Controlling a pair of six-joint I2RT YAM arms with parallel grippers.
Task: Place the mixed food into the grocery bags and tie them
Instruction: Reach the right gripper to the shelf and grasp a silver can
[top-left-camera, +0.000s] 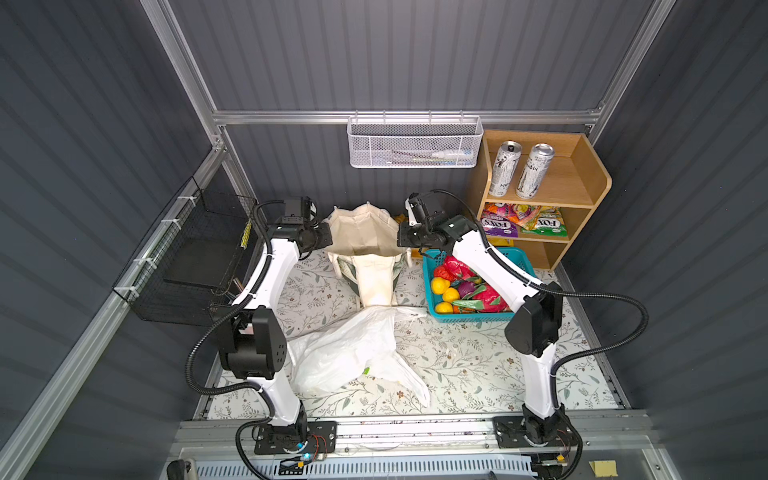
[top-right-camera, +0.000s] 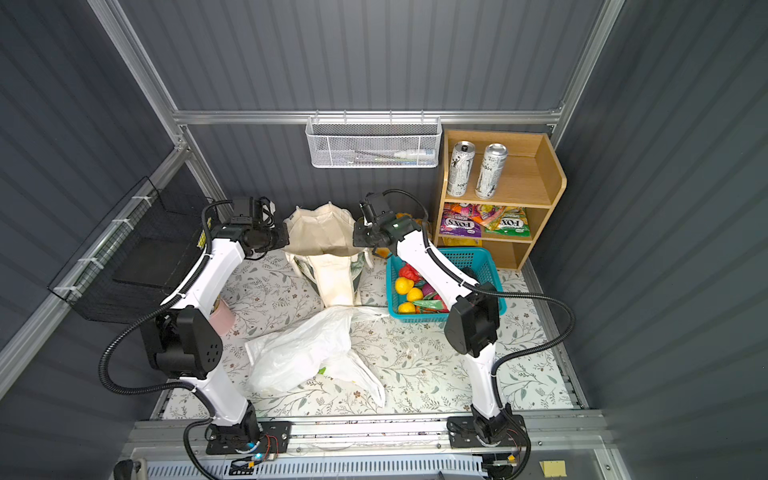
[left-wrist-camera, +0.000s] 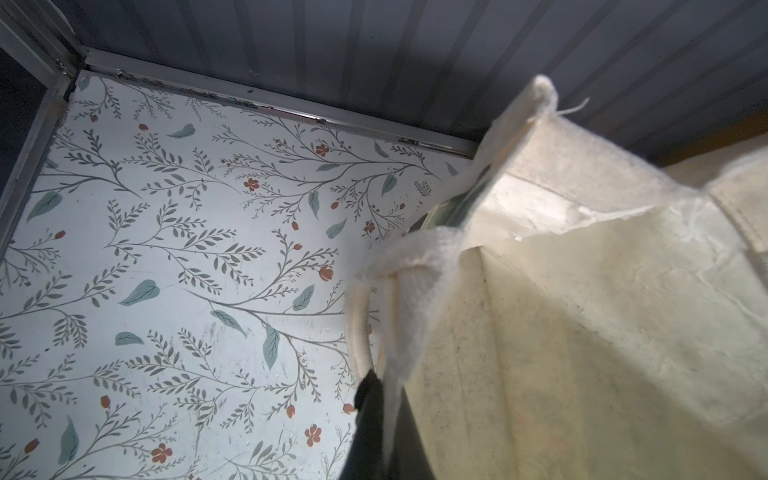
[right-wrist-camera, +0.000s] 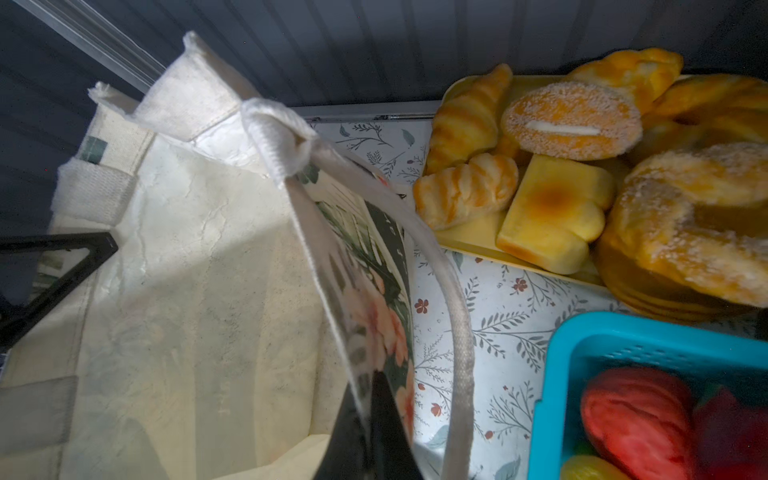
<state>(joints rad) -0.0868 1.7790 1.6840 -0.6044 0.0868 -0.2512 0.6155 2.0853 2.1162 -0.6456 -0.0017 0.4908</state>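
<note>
Clamped on opposite tote (top-left-camera: 376, 278) rims: left end effector (top-left-camera: 327, 237), right end effector (top-left-camera: 402, 237); the cans (top-left-camera: 505, 168) stand nearer the right

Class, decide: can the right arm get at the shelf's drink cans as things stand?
Probably not yet: the right arm has its jaws shut on the canvas tote. The drink cans stand unobstructed on the open wooden shelf, so after letting go the way looks free.
</note>
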